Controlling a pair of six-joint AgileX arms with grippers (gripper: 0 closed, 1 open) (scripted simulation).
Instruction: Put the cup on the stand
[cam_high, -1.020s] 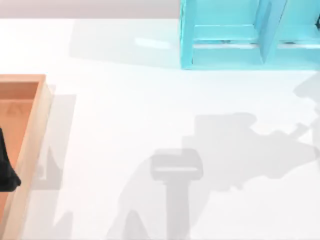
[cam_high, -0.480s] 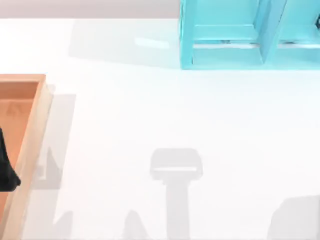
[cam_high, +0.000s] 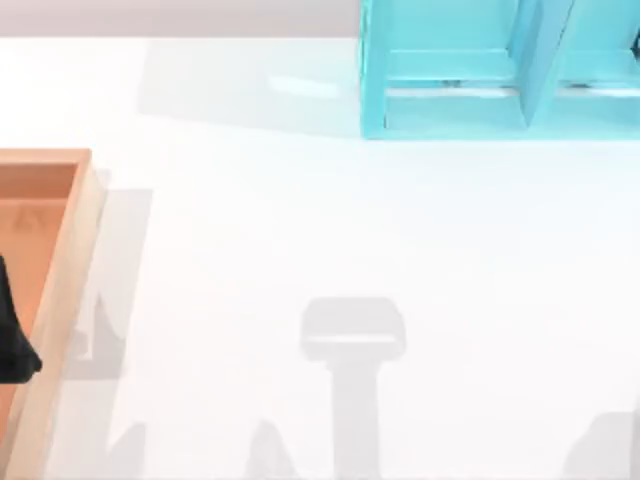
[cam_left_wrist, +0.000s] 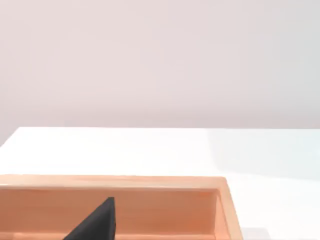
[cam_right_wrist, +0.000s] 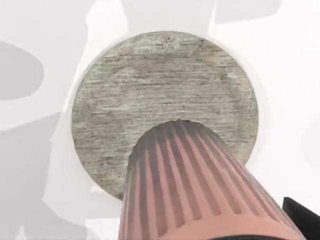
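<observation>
The cup (cam_right_wrist: 200, 190), copper-brown and ribbed, looms close in the right wrist view. Its narrow base overlaps the stand, a round grey disc (cam_right_wrist: 150, 95) lying on the white table; I cannot tell whether it rests on the disc or hangs above it. A dark part of my right gripper (cam_right_wrist: 303, 217) sits right beside the cup's wide end. The shelf (cam_high: 450, 70), a glossy cyan frame of posts and shelf boards, is at the table's far right. My left gripper (cam_high: 12, 345) is parked over the wooden box at the left edge.
An orange-brown wooden box (cam_high: 60, 260) with raised rims lies along the left side; its far rim (cam_left_wrist: 150, 182) also crosses the left wrist view. Arm shadows fall on the white table (cam_high: 300, 220) along the front edge.
The large shadow of my right arm has slid off the middle right of the table to the front right corner. The left arm, box and shelf have not moved.
</observation>
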